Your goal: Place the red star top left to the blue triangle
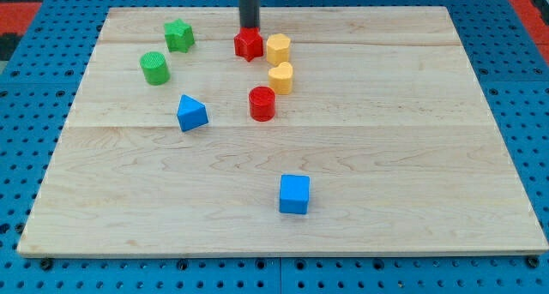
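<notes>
The red star (249,44) lies near the view's top, just left of a yellow hexagon block (278,48). My tip (249,28) stands right behind the star, at its top edge, seemingly touching it. The blue triangle (191,113) lies lower and to the left of the star, on the board's left half.
A green star (179,35) and a green cylinder (155,68) lie up and left of the blue triangle. A second yellow block (281,77) and a red cylinder (262,103) sit below the yellow hexagon. A blue cube (294,195) lies near the view's bottom. The wooden board (412,157) rests on a blue pegboard.
</notes>
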### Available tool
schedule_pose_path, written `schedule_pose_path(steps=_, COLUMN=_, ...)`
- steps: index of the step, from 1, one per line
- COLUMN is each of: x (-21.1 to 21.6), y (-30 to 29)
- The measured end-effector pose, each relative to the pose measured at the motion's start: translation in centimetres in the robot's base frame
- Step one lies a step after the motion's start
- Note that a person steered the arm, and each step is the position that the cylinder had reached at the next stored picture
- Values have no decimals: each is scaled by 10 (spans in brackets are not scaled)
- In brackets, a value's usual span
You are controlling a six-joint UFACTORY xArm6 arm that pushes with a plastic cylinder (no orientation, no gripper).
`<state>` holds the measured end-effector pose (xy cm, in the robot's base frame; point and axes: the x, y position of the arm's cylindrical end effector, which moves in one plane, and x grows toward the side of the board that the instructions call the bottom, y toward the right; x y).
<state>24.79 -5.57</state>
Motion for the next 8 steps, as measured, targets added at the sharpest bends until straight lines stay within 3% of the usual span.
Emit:
schedule_pose_path(steps=1, x=-6, y=52)
schedule_pose_path(steps=2, x=3, y=43)
schedule_pose_path(steps=4, x=49, y=-34)
schedule_pose_path(steps=5, x=39, y=-35)
schedule_pose_path(steps=6, x=45, y=5)
schedule_pose_path(steps=8, x=88, y=-12)
